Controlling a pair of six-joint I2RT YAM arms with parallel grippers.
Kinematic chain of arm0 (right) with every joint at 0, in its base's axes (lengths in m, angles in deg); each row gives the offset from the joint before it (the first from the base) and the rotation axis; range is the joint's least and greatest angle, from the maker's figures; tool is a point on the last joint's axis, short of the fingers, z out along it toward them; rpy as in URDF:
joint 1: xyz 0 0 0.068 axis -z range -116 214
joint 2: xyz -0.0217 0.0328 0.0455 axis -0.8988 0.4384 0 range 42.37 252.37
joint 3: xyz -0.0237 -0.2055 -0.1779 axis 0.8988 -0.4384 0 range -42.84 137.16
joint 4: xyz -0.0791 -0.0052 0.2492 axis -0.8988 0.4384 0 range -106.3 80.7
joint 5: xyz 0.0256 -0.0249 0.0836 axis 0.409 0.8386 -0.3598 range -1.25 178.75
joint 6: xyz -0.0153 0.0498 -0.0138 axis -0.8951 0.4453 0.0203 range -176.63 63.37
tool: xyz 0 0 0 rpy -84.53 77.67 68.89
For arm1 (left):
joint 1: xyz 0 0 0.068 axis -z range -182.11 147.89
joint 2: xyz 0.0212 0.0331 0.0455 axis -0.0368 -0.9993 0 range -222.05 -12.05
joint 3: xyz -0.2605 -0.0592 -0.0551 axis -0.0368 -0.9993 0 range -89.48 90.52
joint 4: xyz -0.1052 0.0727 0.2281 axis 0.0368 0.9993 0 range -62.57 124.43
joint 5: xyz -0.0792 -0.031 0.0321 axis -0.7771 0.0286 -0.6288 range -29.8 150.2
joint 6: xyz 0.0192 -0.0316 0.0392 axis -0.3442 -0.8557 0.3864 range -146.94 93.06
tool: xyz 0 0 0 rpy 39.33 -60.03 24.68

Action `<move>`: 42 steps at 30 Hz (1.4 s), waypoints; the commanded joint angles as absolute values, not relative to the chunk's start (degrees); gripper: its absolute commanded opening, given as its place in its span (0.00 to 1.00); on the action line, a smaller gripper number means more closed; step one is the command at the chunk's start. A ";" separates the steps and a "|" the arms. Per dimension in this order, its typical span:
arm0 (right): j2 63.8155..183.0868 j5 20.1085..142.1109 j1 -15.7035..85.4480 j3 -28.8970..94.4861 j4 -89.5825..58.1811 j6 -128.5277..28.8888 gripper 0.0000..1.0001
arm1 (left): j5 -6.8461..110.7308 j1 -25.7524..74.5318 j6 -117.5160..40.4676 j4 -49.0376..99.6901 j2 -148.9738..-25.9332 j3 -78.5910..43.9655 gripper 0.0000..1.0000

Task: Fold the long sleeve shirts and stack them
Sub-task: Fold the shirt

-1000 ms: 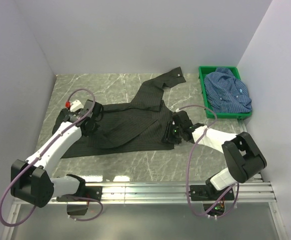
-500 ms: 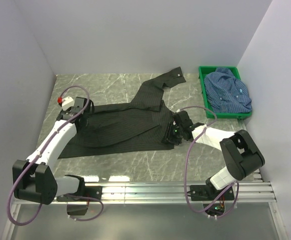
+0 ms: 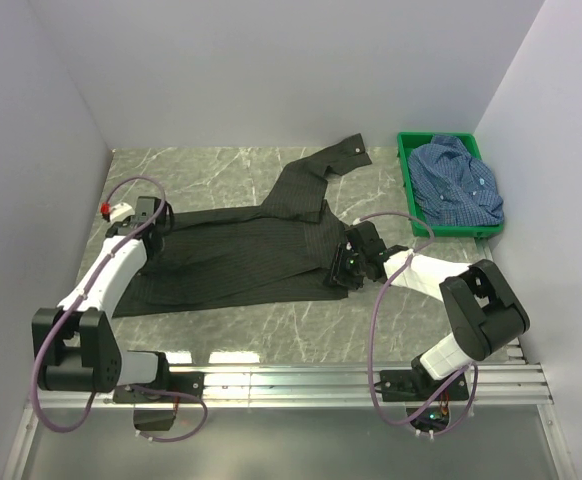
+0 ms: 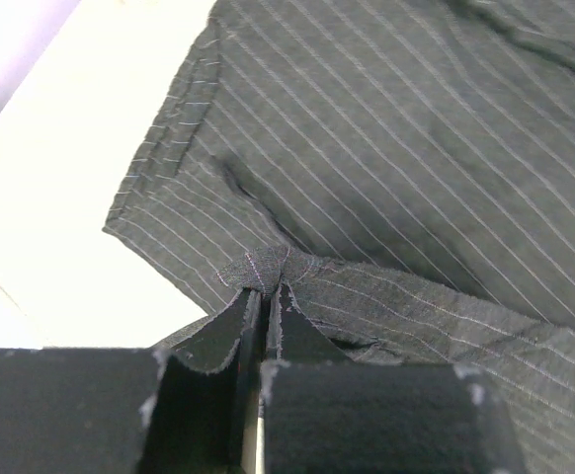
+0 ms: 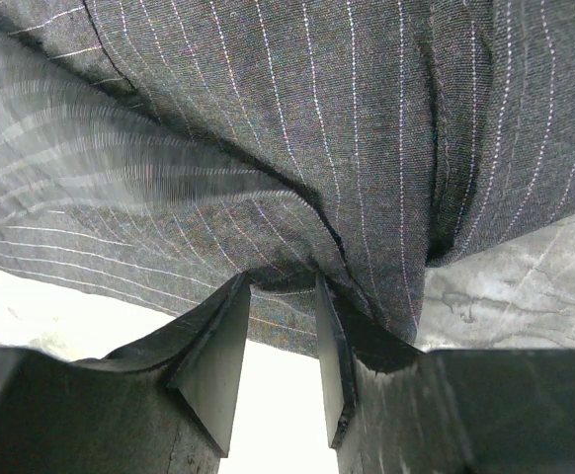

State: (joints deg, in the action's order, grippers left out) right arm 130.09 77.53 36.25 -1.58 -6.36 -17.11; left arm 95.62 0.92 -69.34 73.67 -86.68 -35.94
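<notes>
Black shirt (image 3: 241, 255) flat on grey, perhaps marble, tabletop (image 3: 201, 170), pale walls (image 3: 271, 70)

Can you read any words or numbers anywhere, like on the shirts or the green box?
None: there are no words, numbers or signs to read in any view.
Nothing is printed on the black shirt, the blue shirt or the green crate.

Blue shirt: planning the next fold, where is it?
Top view, far right: the blue shirt lies bunched inside the green crate, right of the black shirt's sleeve.
</notes>
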 commanded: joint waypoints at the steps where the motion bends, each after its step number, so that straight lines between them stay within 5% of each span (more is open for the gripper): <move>1: 130.17 80.75 36.58 -0.74 -4.87 -18.14 0.41 | 98.26 -0.18 -68.69 73.84 -88.86 -35.34 0.05; 22: 127.80 81.46 36.49 -0.91 -4.61 -19.55 0.41 | 101.51 -0.26 -63.16 63.04 -93.25 -32.70 0.14; 25: 127.71 81.37 36.40 -0.91 -4.52 -19.81 0.41 | 102.73 -0.26 -64.12 64.07 -95.44 -32.62 0.23; 32: 124.38 82.68 35.26 0.40 -2.77 -21.30 0.42 | 104.94 -0.35 -67.37 67.24 -98.80 -30.77 0.73; 37: 120.43 85.93 32.37 3.91 2.15 -23.84 0.44 | 104.59 -0.35 -69.92 72.69 -96.26 -26.29 0.83; 42: 116.38 80.42 30.69 7.96 -0.80 -26.92 0.44 | 95.47 -0.18 -69.93 71.13 -88.36 -29.26 0.83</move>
